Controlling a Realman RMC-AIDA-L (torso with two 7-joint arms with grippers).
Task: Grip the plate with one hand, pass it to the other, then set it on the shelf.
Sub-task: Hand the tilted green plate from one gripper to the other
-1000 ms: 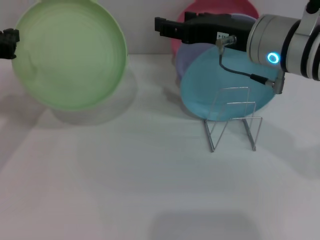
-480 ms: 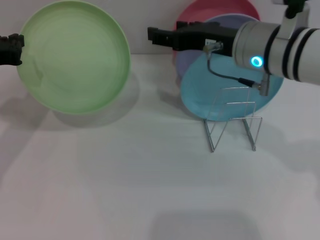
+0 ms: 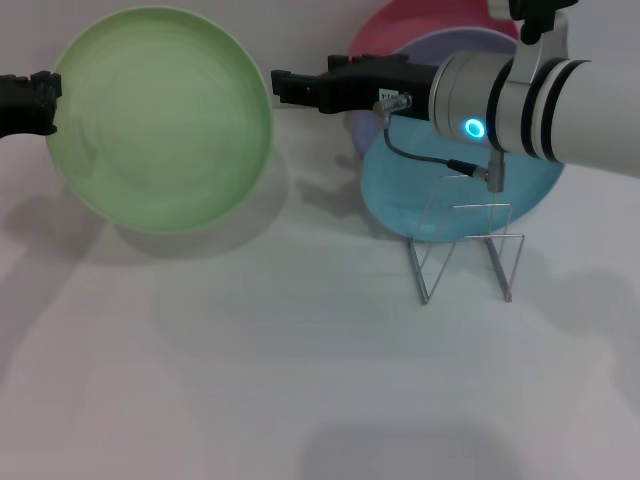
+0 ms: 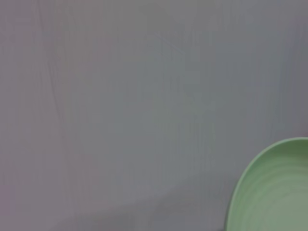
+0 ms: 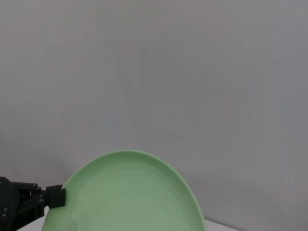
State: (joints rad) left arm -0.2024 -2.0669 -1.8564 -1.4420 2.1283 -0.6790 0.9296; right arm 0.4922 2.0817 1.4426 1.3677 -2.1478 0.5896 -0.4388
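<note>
the round light green plastic plate (image 3: 160, 118) hangs above the table's far left part, its left rim clamped in the left tool (image 3: 40, 102). the right tool (image 3: 282, 86), nearly touching its right rim; its jaws are open.

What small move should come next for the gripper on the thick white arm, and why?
Probably ease the right gripper a little further toward the round light green plastic plate: its tips sit just short of the near rim, while the left gripper holds the opposite edge, plate raised.
</note>
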